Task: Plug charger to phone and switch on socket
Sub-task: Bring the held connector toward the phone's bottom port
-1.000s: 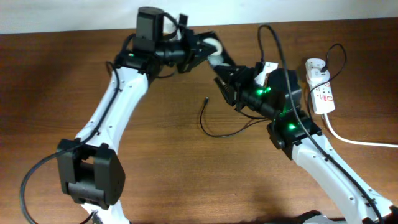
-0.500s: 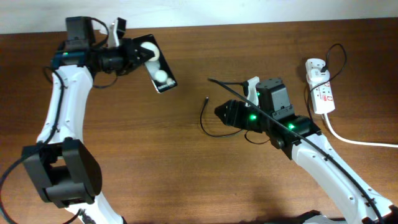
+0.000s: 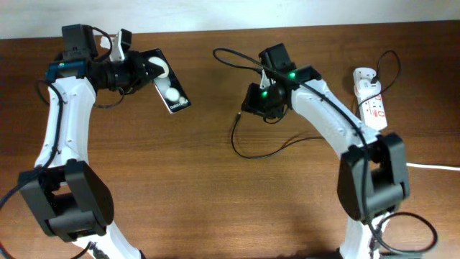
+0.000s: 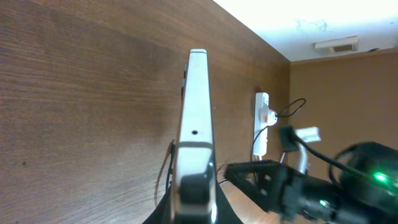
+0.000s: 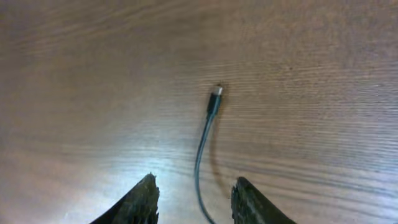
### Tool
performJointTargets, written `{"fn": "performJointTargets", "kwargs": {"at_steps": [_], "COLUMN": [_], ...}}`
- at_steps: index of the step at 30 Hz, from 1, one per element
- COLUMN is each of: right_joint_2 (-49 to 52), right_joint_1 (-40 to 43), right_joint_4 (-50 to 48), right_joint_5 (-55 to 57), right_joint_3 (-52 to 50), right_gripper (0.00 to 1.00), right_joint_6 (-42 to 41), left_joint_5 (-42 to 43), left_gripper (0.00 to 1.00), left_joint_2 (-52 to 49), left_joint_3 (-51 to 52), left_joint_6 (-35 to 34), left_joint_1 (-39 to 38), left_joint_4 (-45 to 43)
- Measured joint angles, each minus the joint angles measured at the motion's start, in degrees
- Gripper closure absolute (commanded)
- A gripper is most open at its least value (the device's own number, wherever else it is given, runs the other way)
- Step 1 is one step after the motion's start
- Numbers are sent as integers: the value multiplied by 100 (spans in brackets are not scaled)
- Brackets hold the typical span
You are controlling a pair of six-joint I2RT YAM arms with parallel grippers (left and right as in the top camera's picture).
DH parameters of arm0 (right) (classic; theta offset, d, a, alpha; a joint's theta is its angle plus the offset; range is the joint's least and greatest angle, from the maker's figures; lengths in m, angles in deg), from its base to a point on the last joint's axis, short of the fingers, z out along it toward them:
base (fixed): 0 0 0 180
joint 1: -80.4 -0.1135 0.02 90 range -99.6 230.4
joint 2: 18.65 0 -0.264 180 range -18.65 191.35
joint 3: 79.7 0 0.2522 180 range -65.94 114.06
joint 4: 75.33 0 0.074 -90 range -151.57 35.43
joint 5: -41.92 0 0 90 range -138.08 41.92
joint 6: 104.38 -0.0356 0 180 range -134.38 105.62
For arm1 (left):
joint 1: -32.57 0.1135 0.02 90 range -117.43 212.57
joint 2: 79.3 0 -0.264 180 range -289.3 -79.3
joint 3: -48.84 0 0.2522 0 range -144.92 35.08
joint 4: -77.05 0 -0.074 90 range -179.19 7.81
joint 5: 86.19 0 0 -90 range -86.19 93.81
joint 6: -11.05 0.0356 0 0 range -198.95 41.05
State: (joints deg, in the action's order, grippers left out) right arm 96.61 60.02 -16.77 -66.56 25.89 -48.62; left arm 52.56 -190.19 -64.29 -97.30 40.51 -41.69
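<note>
Overhead: phone (image 3: 170,93) near far table (image 3: 215,201) edge

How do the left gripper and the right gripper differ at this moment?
The left gripper has its jaws shut on the phone; the right gripper has its jaws open and empty. The left gripper is well away from the charger's plug tip, which lies on the table; the right gripper hangs over it. Both have dark jaws.

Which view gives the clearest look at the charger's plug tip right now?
The right wrist view: the plug tip lies bare on the table, ahead of the open right hand. Overhead shows only a tiny speck; the left wrist view is mostly the table, tip unclear.
</note>
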Motion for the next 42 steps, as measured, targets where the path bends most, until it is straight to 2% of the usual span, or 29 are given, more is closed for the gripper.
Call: {"fn": "performJointTargets", "kwargs": {"at_steps": [1,13,24,26,28,31,33,38,40,42], "right_joint_2": [155,1108,1145,1182,1248,1274,1274,1200,651,-492], "right_joint_1": [-28,-389,-605,-605,-603,-603,-603,-603,-603,-579], "right_joint_4": [-63,-551,-765,-761,-715,-658,-651,-260,-11,151], "right_joint_5": [37,356,476,476,479,511,507,-426,-520,-767], "right_joint_3": [0,2,22,61,140,151,155,133,94,96], "right_gripper": [64,66,72,78,93,96,96,96,96,96], "right_joint_6": [-28,-369,-955,-973,-1014,-988,-651,1652,2065,2302], "left_joint_5": [0,0,0,0,2,0,0,-2,-2,-157], "left_gripper": [100,100,100,100,100,100,100,100,100,100], "left_joint_2": [0,0,0,0,0,0,0,0,0,0], "left_joint_3": [0,0,0,0,0,0,0,0,0,0], "left_joint_6": [0,0,0,0,0,0,0,42,85,107], "left_joint_1": [0,0,0,2,0,2,0,0,0,0], "left_joint_4": [11,96,136,142,155,155,157,214,260,282]}}
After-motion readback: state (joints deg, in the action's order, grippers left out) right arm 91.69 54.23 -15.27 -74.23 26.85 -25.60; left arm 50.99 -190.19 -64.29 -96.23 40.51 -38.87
